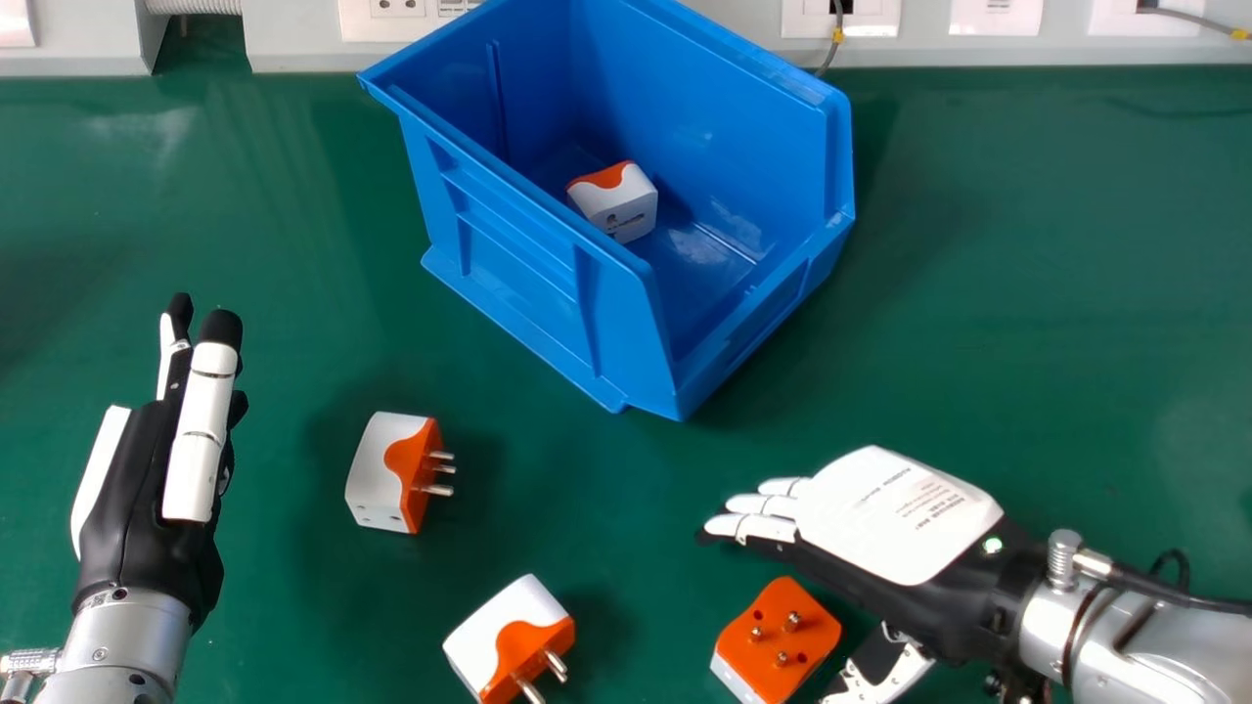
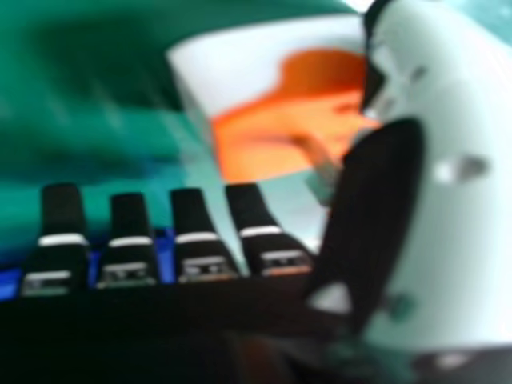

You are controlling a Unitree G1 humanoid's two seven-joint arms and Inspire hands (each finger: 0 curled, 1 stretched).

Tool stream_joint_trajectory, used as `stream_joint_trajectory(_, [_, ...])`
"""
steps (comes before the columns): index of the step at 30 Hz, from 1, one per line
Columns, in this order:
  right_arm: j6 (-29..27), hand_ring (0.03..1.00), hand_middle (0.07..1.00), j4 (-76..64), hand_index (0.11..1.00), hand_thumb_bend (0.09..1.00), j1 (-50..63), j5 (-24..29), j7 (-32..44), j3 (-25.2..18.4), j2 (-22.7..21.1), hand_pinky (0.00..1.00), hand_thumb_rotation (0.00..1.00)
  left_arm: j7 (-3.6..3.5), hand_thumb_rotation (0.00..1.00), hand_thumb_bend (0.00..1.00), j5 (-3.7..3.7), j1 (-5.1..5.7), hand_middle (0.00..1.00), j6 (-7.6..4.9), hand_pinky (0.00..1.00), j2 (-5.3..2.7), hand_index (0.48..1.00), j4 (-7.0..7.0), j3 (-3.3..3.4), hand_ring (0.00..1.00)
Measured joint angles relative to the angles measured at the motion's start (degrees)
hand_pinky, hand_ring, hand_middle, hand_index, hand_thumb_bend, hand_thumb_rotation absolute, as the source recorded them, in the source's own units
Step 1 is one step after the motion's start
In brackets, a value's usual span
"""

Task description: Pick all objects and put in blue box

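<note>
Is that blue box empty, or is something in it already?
Not empty: one white and orange plug sits on the floor of the box, seen over its side.

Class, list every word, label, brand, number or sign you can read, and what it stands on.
None can be read.
Right robot hand: printed lines, too small.
Plug in the blue box: dark print, too small.
Wall socket plate: tiny print, too small.

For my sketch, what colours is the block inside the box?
The block is white and orange, clearest in the head view.
</note>
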Motion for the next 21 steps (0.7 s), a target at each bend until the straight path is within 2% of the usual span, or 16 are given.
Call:
stream_joint_trajectory(11, [-4.7, 0.871, 0.873, 3.2, 0.836, 0.491, -5.8, -3.6, -0.2, 3.0, -2.9, 0.76, 0.3, 0.1, 1.0, 0.56, -0.02, 0.07, 1.0, 2.08, 0.99, 0.01, 1.0, -1.96, 0.38, 1.0])
stream_joint_trajectory(17, [-6.6, 0.861, 0.86, 3.3, 0.824, 0.488, -7.1, -4.0, -0.5, 3.4, -4.1, 0.76, 0.29, 0.11, 1.0, 0.55, -0.04, 0.06, 1.0, 2.62, 0.99, 0.01, 1.0, -2.06, 0.48, 1.0])
stream_joint_trajectory(21, [-7.6, 0.853, 0.854, 3.2, 0.822, 0.491, -7.4, -5.0, -1.2, 3.4, -4.2, 0.75, 0.29, 0.18, 1.0, 0.54, -0.05, -0.01, 1.0, 3.63, 0.99, 0.01, 1.0, -2.4, 0.5, 1.0])
